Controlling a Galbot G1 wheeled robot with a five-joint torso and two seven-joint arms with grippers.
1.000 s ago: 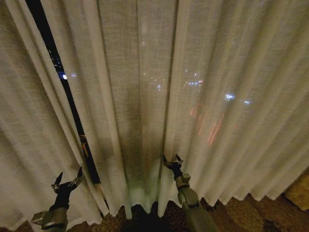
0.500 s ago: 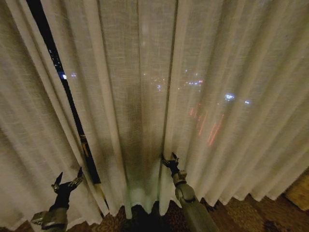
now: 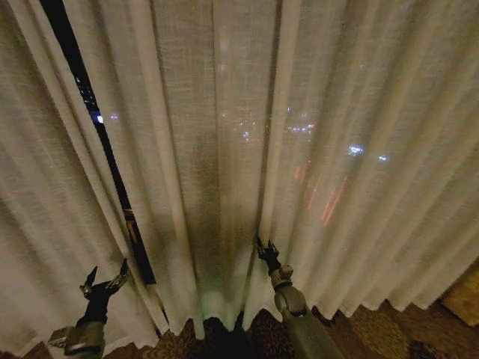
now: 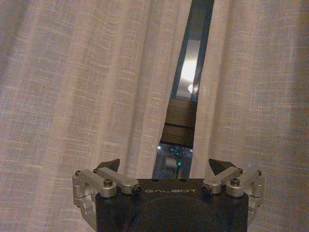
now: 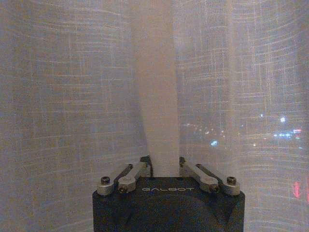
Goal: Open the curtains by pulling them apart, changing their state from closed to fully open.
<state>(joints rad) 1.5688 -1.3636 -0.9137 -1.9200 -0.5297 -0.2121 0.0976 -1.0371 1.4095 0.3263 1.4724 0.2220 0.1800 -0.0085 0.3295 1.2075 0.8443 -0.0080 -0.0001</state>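
Note:
The curtains hang as two sheer cream panels: the left panel point(image 3: 37, 187) and the wide right panel point(image 3: 352, 112). Between them runs a narrow dark gap point(image 3: 105, 149), which appears in the left wrist view as a slit point(image 4: 187, 92) between the two panels. My right gripper point(image 3: 266, 250) is low against the right panel, shut on a vertical pleat point(image 5: 157, 96) that rises from between its fingers point(image 5: 164, 163). My left gripper point(image 3: 105, 283) stands open just in front of the gap's lower end, its fingertips point(image 4: 108, 165) spread wide and holding nothing.
City lights point(image 3: 355, 149) glimmer through the fabric. Patterned dark carpet point(image 3: 389, 321) lies below the curtain hems at the bottom right. A window frame and glass point(image 4: 181, 121) show behind the gap.
My right gripper's fingers have closed onto a pleat of the right panel, and that fold has shifted slightly right. The left gripper has not moved.

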